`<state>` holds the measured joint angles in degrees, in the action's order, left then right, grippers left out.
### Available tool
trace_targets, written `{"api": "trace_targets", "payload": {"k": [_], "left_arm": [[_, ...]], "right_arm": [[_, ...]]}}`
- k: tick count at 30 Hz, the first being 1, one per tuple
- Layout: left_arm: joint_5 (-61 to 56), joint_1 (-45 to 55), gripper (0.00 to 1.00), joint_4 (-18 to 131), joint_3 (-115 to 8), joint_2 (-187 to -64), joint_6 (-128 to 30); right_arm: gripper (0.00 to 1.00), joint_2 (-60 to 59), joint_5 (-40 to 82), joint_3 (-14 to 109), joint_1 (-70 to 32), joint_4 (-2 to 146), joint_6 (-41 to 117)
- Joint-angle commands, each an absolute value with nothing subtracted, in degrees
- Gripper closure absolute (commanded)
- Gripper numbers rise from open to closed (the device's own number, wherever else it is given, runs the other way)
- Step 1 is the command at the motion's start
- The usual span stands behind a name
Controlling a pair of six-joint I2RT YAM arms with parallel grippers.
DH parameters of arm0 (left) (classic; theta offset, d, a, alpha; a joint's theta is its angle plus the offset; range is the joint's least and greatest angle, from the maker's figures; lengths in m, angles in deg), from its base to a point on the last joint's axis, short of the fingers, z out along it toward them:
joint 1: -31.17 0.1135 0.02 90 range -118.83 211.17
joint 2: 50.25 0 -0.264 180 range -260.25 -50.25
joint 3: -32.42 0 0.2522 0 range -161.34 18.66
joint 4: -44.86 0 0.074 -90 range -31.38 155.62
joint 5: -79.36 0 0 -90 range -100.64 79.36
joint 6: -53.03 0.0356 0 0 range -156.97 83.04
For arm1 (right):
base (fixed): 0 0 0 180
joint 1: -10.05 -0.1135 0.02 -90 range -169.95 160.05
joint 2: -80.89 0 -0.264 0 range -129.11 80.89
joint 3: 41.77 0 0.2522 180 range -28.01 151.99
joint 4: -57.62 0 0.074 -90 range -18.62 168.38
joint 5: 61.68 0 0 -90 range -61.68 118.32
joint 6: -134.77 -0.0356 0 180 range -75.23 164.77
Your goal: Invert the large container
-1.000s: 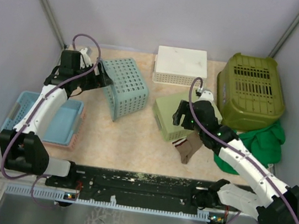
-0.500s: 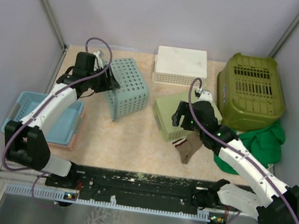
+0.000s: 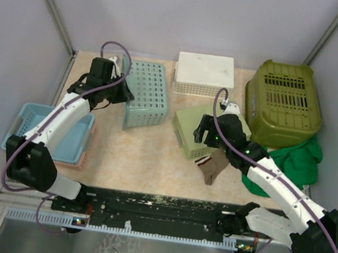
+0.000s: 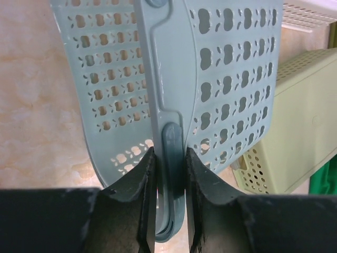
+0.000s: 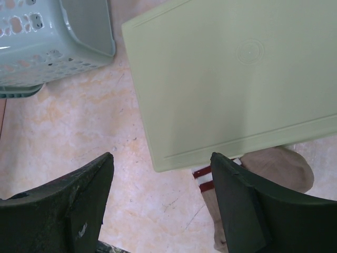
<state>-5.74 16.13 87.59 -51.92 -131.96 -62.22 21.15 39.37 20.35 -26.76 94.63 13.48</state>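
Note:
The large container, a teal perforated basket [image 3: 146, 94], rests at the back left of the table with a gridded side wall facing up. My left gripper [image 3: 122, 91] is at its left side. In the left wrist view the basket's thick rim [image 4: 167, 105] runs straight between my left gripper's [image 4: 168, 156] jaws, which are shut on it. My right gripper [image 3: 210, 132] hangs open over the front edge of a pale green box [image 3: 195, 128]. Nothing lies between its fingers [image 5: 239, 205], only table surface below, with the basket's corner [image 5: 50, 39] at the upper left.
A white perforated bin [image 3: 204, 75] stands at the back and an olive basket [image 3: 283, 103] bottom-up at the back right. Green cloth [image 3: 299, 160] lies in front of it. A brown striped sock [image 3: 215, 166] lies near the pale green box. A blue tray [image 3: 48, 131] sits at the left.
My left arm swung right and its jaws closed on the teal basket's rim. The basket tipped from a slanted pose to lying square, still on its side. The right arm stayed still.

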Motion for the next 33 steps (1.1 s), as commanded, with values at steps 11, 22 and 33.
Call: {"api": "trace_targets", "payload": {"k": [11, 22, 33], "left_arm": [[37.04, 25.22, 1.00, 61.66, -46.31, -133.46, -71.10], [55.73, 37.81, 1.00, 29.49, -35.04, -141.34, -95.69], [46.13, 47.15, 1.00, 66.18, -41.08, -146.02, -67.16]], "right_arm": [[0.26, 22.07, 40.19, 20.89, -26.25, 92.31, 12.78], [0.26, 23.17, 43.94, 21.87, -26.25, 94.36, 11.54], [0.26, 26.23, 45.06, 21.75, -26.25, 96.14, 10.31]]}}
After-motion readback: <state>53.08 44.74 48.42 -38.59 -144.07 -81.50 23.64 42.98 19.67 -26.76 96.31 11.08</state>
